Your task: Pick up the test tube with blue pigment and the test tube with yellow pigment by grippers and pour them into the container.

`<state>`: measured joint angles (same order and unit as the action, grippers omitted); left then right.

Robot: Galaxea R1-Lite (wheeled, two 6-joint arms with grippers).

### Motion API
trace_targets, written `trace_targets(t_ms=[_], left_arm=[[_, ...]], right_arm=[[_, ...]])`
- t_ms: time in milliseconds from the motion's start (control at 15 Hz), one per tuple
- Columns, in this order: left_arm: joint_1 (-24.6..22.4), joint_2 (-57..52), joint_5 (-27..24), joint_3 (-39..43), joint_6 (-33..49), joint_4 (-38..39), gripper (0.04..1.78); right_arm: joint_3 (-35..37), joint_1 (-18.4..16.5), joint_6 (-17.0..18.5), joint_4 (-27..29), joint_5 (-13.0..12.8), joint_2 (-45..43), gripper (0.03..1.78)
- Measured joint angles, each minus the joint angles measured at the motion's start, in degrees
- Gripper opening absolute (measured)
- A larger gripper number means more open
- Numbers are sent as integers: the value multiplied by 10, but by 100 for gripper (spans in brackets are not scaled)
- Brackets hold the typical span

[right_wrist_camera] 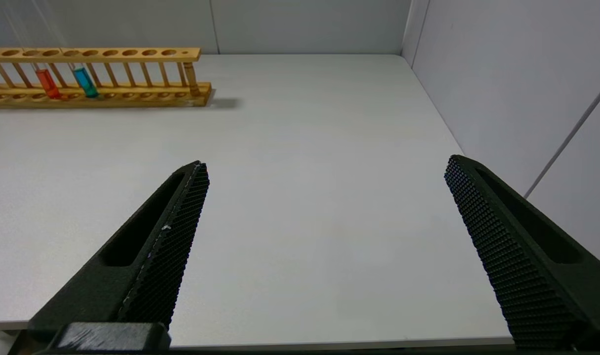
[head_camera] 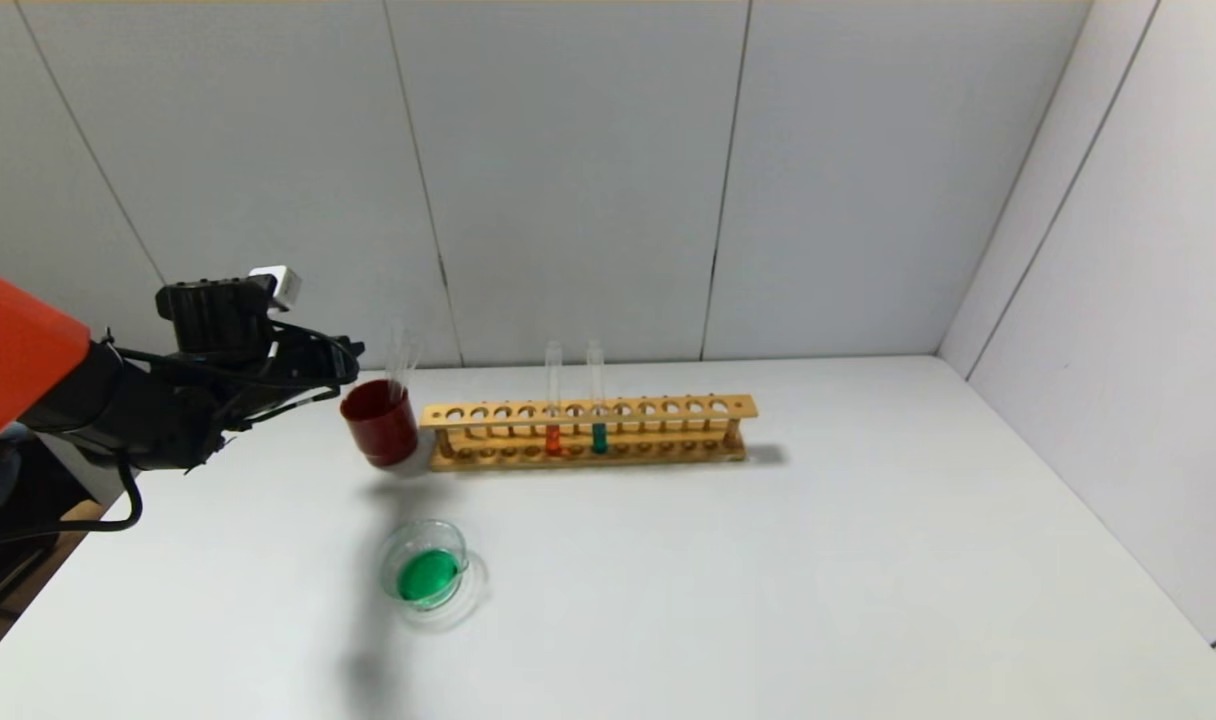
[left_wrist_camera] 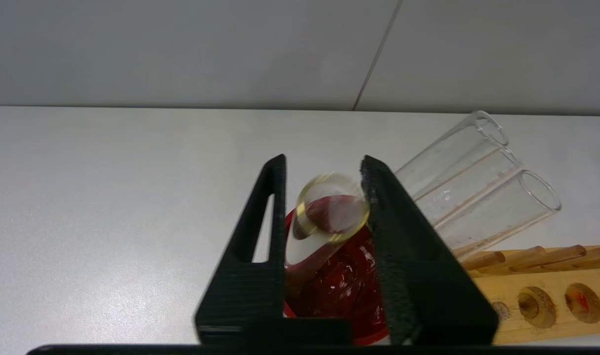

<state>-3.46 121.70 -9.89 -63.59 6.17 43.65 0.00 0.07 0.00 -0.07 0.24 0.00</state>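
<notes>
My left gripper (head_camera: 353,385) (left_wrist_camera: 324,161) is at the top of the dark-red cup (head_camera: 380,425) (left_wrist_camera: 339,286), left of the rack. Its fingers (left_wrist_camera: 389,231) flank a clear test tube with a yellowish rim (left_wrist_camera: 329,207) that leans in the cup. One finger touches the rim and a small gap shows at the other. I see no yellow liquid in this tube. A tube with blue liquid shows in the rack. The container (head_camera: 408,545), a clear glass dish, holds green liquid in front of the cup. My right gripper (right_wrist_camera: 325,162) is open and empty above the table's front right.
Empty clear tubes (left_wrist_camera: 477,187) (head_camera: 405,355) lean in the red cup. The wooden rack (head_camera: 588,412) (right_wrist_camera: 93,52) holds an orange-red tube (head_camera: 553,435) and a blue tube (head_camera: 599,435). Walls stand behind the table and on its right.
</notes>
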Motion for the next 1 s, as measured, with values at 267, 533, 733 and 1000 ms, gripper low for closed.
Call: trace_targets(t_ms=[267,533,733,1000], left_arm=[[5,-18,-1,0,-1,-5,129],[17,-61,1,-4,-1,-30,170],[26,-127,10,-3,0,-83,175],[34,-279,61,12,-36,-188,175]], right_arm=[[0,0,0,0,0,0,175],[0,0,0,0,0,0,175],[0,0,0,0,0,0,175],[0,0,0,0,0,0,175]])
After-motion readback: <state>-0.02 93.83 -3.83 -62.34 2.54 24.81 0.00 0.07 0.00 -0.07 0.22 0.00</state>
